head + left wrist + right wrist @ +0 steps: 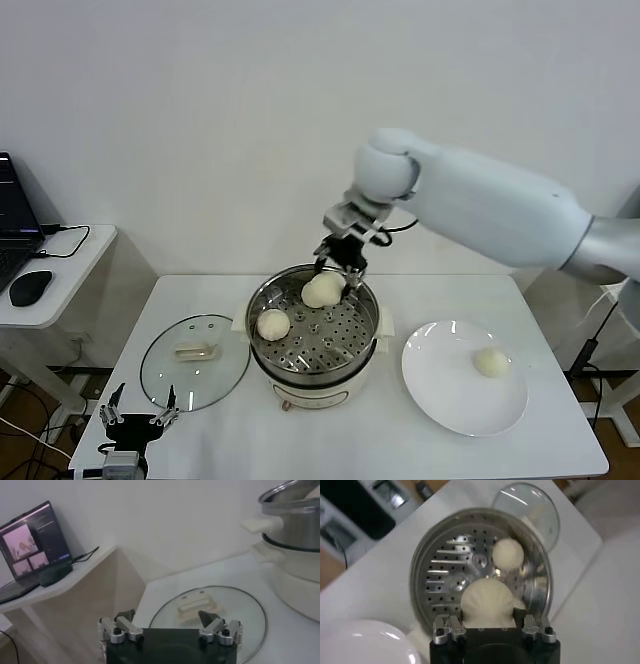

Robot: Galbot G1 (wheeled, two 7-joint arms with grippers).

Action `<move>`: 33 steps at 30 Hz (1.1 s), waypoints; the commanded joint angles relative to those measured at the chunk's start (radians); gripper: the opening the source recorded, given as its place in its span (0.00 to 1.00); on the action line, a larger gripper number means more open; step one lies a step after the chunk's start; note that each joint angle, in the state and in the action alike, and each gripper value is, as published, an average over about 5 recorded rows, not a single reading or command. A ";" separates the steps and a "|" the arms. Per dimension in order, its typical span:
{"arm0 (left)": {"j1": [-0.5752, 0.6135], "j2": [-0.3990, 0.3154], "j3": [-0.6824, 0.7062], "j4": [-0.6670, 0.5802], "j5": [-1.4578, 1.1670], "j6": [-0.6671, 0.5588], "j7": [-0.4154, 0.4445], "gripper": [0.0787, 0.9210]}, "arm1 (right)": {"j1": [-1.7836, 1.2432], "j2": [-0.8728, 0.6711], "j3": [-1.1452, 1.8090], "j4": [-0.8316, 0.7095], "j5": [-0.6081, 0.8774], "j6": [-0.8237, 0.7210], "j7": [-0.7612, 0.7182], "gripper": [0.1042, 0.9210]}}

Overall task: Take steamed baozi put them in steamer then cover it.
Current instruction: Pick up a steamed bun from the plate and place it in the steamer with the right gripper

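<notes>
Left hand [139,414] near table edge [110,400]

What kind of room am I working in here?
Probably a lab or office test setup, not a kitchen: a plain white table against a bare wall, a side desk with a laptop and mouse, and only the steamer and a plate.

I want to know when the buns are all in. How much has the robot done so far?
Two baozi already sit in the steamer. The right gripper is holding a third bun over the basket's far side. One more bun waits on the white plate. The glass cover lies on the table, near the open, idle left gripper, so covering comes last.
</notes>
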 commanded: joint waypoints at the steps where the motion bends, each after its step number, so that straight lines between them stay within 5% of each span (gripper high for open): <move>1: 0.000 0.001 -0.006 -0.003 -0.009 0.002 0.004 0.88 | -0.019 0.080 -0.075 0.057 -0.216 0.142 0.068 0.63; 33: -0.017 0.003 0.001 0.017 -0.010 0.003 0.033 0.88 | -0.174 0.092 -0.114 0.096 -0.289 0.124 0.105 0.63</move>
